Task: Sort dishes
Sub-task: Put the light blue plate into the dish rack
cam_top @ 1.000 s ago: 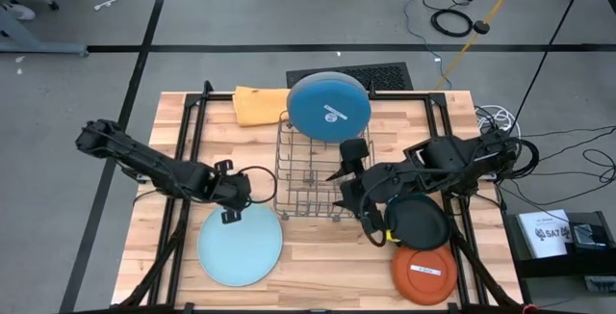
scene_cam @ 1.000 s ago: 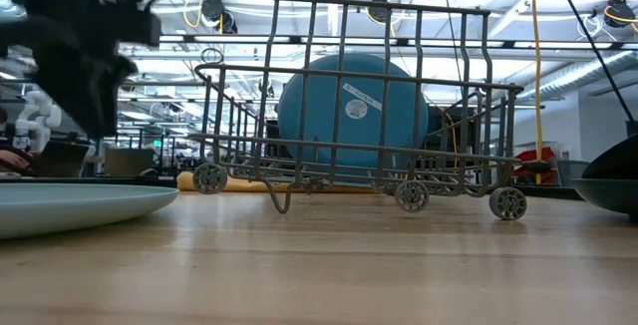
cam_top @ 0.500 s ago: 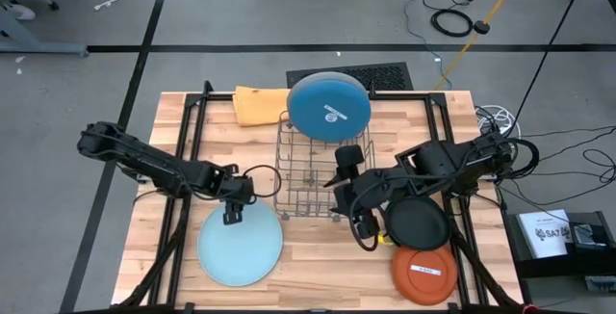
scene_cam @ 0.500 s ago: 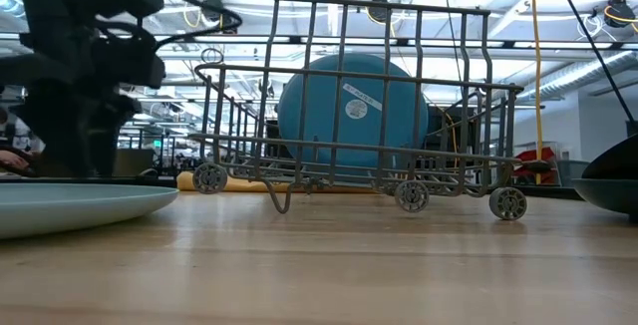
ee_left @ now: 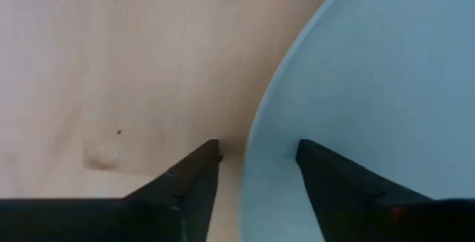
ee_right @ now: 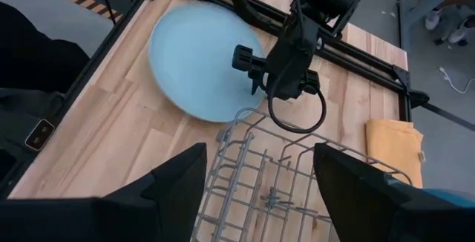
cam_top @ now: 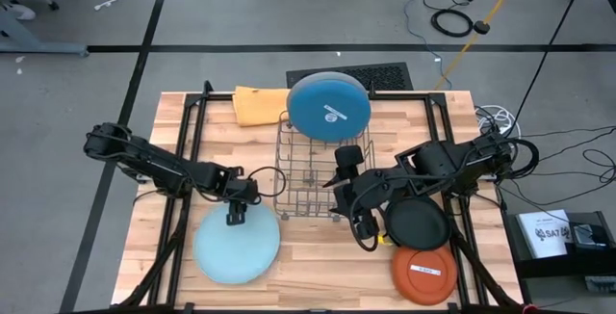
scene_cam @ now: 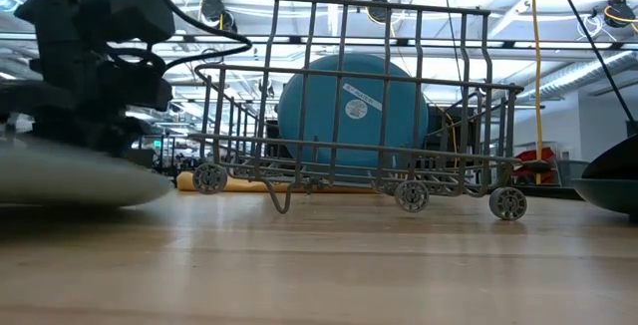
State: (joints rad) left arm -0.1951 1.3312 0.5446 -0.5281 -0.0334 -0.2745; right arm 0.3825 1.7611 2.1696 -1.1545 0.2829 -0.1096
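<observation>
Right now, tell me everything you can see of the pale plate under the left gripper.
The pale plate is large, round, smooth and pale grey-blue, like glazed ceramic or plastic; no sticker shows on its upper face. It sits at the table's front left, clear of the wire rack. The left gripper is at its rim nearest the rack, one finger outside the edge and one over the plate. In the low view the plate's near edge looks raised off the wood, so it seems tilted.
</observation>
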